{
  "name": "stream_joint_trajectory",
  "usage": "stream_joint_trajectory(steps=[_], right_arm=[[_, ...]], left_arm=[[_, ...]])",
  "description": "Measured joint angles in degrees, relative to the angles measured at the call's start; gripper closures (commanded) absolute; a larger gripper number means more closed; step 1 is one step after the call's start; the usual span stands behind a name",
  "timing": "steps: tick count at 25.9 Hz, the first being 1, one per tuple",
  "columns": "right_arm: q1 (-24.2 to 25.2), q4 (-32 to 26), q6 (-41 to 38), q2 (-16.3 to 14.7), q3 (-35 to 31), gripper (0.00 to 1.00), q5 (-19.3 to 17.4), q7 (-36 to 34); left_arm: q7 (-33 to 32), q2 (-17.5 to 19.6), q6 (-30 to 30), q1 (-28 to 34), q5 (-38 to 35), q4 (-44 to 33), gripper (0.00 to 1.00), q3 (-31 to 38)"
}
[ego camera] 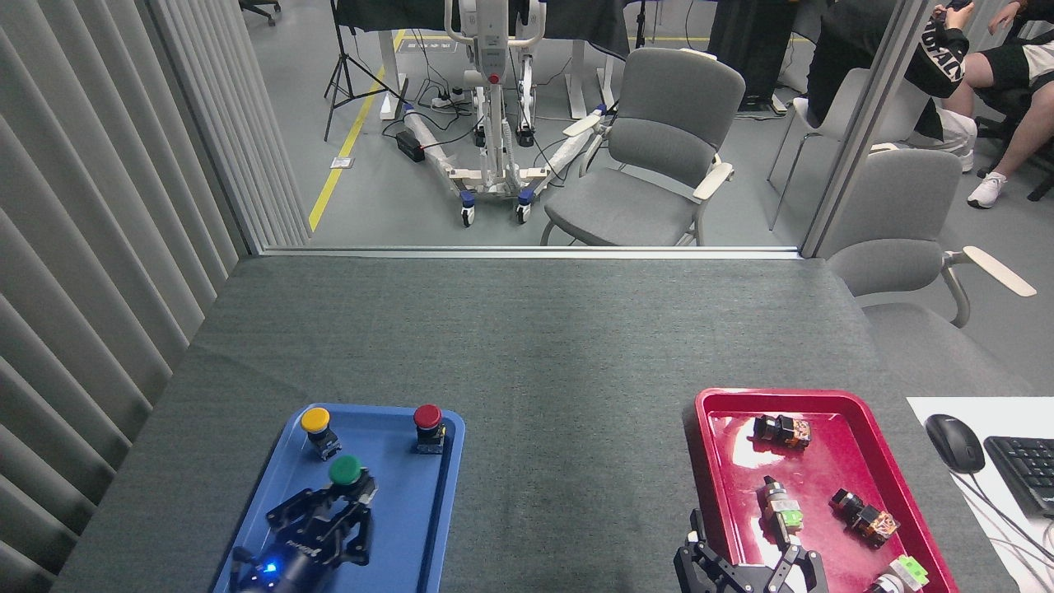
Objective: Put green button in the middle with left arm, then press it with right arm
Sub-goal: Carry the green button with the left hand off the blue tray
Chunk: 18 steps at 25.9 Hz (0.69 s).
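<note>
My left gripper (344, 501) has its fingers closed around the body of the green button (345, 472), cap up, over the blue tray (428, 527), near the yellow button (315, 422) and red button (426, 417). Right gripper (751, 568) sits at the near end of the red tray (832, 461), fingers spread, empty. Risks: the grip is low on a small body, so the button could tilt or slip on the way to the middle (568, 461); a low carry could clip the tray rim; a tilted set-down would make my press tip it.
</note>
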Motion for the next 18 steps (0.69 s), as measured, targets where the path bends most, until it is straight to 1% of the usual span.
stream_joint_trajectory(steps=[3,6,9,12,18], right_arm=[[0.05,0.0,0.0,0.03,0.02,0.01,0.05,0.07],[0.11,0.05,0.07,0.02,0.03,0.01,0.07,0.19],[0.14,0.07,0.18,0.17,0.02,0.01,0.07,0.03],[0.15,0.08,0.18,0.28,0.02,0.01,0.07,-0.05],[-0.07,0.18,0.19,0.31,-0.08,0.01,0.07,-0.1]], left_arm=[[0.21,-2.34,0.39,-3.33,-0.11,1.09,1.0,-5.18],[0.18,-5.37,1.43,-7.18,-0.24,4.31,1.0,-10.56],[0.14,-7.57,2.21,-10.78,-0.26,7.81,1.0,-15.8],[0.14,-9.25,4.29,-14.15,-0.29,12.16,1.0,-20.54],[0.56,-13.11,8.79,-19.81,-0.3,23.97,1.0,-29.06]])
